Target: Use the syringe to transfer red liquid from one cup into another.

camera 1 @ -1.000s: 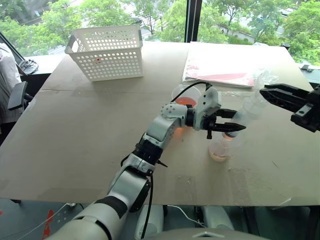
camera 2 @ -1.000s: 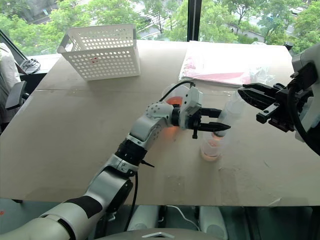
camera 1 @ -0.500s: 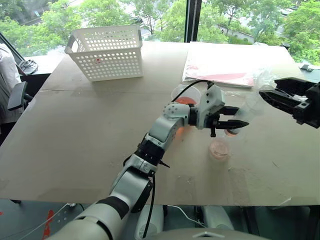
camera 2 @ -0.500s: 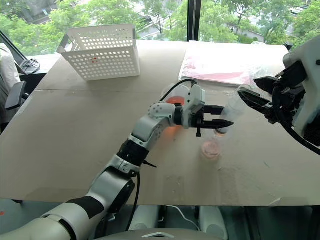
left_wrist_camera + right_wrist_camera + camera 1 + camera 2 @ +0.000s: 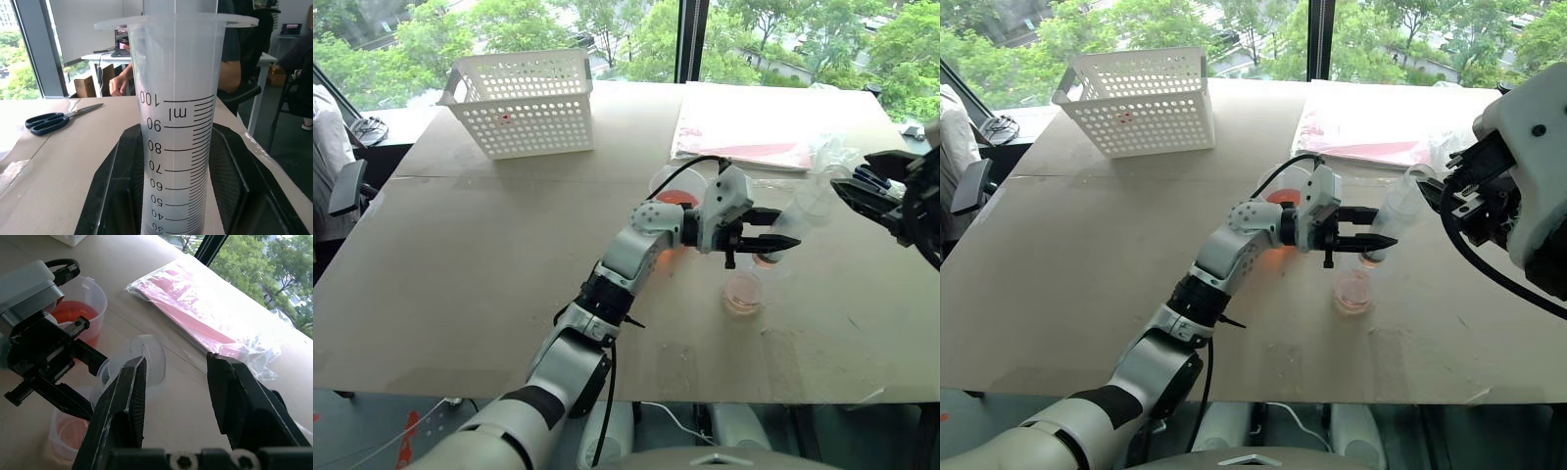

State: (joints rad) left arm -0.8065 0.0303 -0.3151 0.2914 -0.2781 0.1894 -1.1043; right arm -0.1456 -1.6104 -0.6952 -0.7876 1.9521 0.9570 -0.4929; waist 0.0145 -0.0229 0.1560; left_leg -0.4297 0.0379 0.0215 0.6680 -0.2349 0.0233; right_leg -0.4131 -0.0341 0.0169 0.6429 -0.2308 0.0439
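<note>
My left gripper (image 5: 766, 242) is clenched on the large clear plastic syringe (image 5: 795, 215) with printed graduations, gripping it near its lower end, with the black fingers (image 5: 115, 191) pressed against both sides of the barrel. The syringe leans away from that gripper, up and toward my right gripper (image 5: 862, 188), and its wide flanged top ends just short of those black fingers. Its thin tip is hidden behind my left fingers, so I cannot tell whether it reaches into anything.

My right gripper stands released, jaws apart, with nothing between them. In its wrist view the flanged top of the syringe lies just beyond the gap between the two fingers (image 5: 124, 401), not touching either.

Directly below my left gripper sits the smaller, shorter clear plastic cup (image 5: 743, 292) with a flared rim, holding a shallow layer of translucent orange-red liquid (image 5: 742, 303). Behind that gripper's wrist, partly hidden by it, stands the larger clear plastic measuring cup (image 5: 672, 185), which also holds the liquid.

Farther back from both grippers, a flat clear plastic bag (image 5: 749, 137) with pink-red contents lies on the brown board tabletop (image 5: 460, 255). A white perforated plastic basket (image 5: 521, 102) sits well apart, toward the far corner on my left side. In the left wrist view, black-handled scissors (image 5: 51, 120) lie on the table past the syringe, and a person sits at a desk beyond.
</note>
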